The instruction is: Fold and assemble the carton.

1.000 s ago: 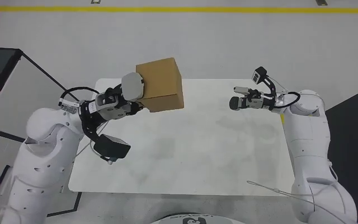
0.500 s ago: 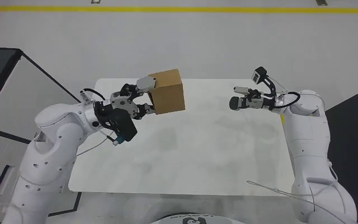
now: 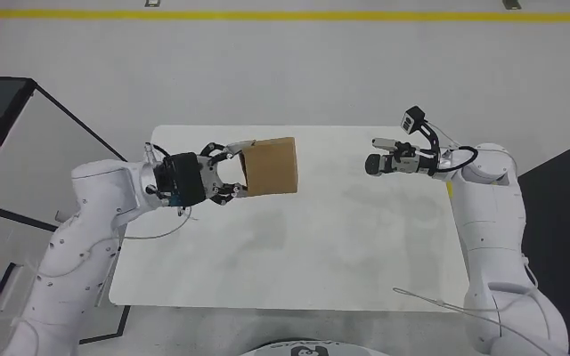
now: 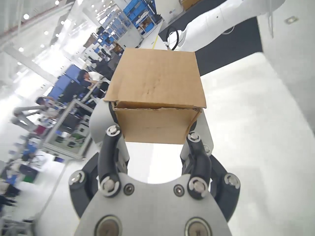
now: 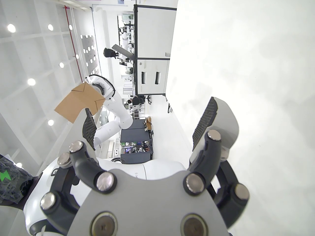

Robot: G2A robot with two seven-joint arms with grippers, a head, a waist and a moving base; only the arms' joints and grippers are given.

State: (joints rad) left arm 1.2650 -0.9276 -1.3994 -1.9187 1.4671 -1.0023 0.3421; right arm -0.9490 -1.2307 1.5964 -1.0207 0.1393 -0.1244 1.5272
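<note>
A brown cardboard carton [image 3: 272, 166], folded into a closed box, hangs above the back left part of the white table [image 3: 338, 249]. My left gripper [image 3: 233, 172] is shut on the carton [image 4: 157, 94], one finger on each side of its near end. A flap seam runs across the carton's near face in the left wrist view. My right gripper [image 3: 371, 164] hovers over the table's back right part, open with nothing between its fingers [image 5: 205, 121]. From the right wrist view the carton [image 5: 78, 101] is small and far off.
A black-framed stand [image 3: 36, 116] sits beyond the table's left edge. A thin cable [image 3: 445, 304] lies near the table's front right corner. The middle and front of the table are bare.
My left arm has turned its wrist and lowered the carton, carrying it slightly right toward the table's middle. The right arm has stayed still.
</note>
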